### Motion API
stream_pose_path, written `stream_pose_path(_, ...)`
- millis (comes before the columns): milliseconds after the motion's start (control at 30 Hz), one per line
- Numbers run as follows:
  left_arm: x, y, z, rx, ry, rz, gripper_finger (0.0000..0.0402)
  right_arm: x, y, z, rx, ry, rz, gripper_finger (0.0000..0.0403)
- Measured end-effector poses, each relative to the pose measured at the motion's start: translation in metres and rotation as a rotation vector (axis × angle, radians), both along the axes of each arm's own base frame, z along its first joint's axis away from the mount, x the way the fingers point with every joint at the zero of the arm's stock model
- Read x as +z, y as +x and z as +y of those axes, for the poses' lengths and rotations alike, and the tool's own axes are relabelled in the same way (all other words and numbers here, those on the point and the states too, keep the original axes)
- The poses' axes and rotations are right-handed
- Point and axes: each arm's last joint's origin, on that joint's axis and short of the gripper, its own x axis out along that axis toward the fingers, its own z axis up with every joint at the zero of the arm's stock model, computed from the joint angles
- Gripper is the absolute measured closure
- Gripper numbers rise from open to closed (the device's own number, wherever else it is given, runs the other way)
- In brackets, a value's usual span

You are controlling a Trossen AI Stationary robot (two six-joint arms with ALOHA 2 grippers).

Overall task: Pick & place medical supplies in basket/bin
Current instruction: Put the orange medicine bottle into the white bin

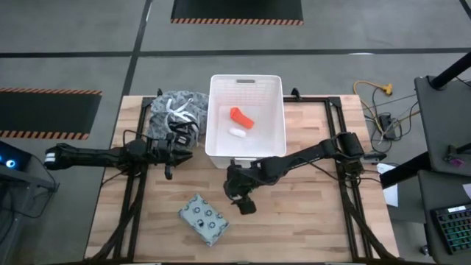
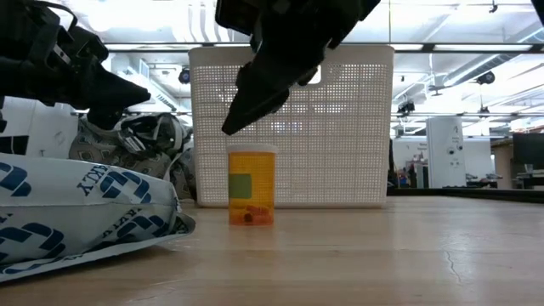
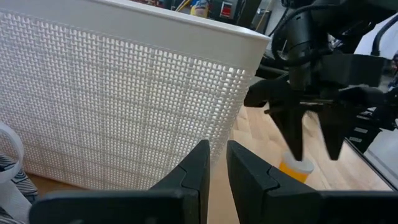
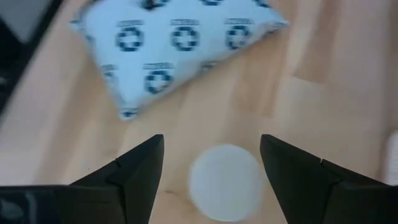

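One white rectangular plastic bin (image 1: 246,85) with perforated walls and a handle slot stands at the far middle of the wooden slatted table (image 1: 309,221). Two supplies lie inside it: a small orange bottle on its side (image 1: 241,117) and, just beside it, a tiny white cylinder (image 1: 237,133).

Two more supplies are out on the table. One translucent amber pill bottle with a white round cap (image 2: 252,185) stands upright just in front of the bin's near wall; it carries a greenish label, whose writing is too small to read, and small orange pieces show at its bottom. One grey-blue flat rectangular packet (image 1: 203,218) lies near the front of the table, well apart from the bin. It is printed with rows of dark blue ring-shaped emblems, and the lettering beside them looks like it ends in "RKLY", though it is seen at a slant.

One grey patterned cloth bundle with white straps (image 1: 176,112) sits against the bin's left side.

The right gripper (image 4: 212,163) hangs directly above the upright bottle's cap, fingers spread wide on either side of it, holding nothing. The left gripper (image 3: 216,163) waits by the bundle, its fingers nearly together and empty.
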Motion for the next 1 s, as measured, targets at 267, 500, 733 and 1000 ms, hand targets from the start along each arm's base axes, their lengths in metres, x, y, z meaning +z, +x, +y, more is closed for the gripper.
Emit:
stream_pose_path(267,0.000,0.000,0.000,0.000,0.000,0.000,0.0364,-0.002,-0.001,-0.001,0.030,-0.067,-0.017,0.0146)
stream_pose_path(500,0.000,0.000,0.000,0.000,0.000,0.000,0.0364,-0.014,-0.006,-0.001,0.075,-0.108,0.005,0.0151)
stream_pose_path(733,0.000,0.000,0.000,0.000,0.000,0.000,0.0364,-0.024,-0.011,-0.003,0.072,-0.119,0.026,0.0147)
stream_pose_path(1000,0.000,0.000,0.000,0.000,0.000,0.001,0.0364,-0.036,-0.012,-0.003,0.063,-0.108,-0.048,0.0158)
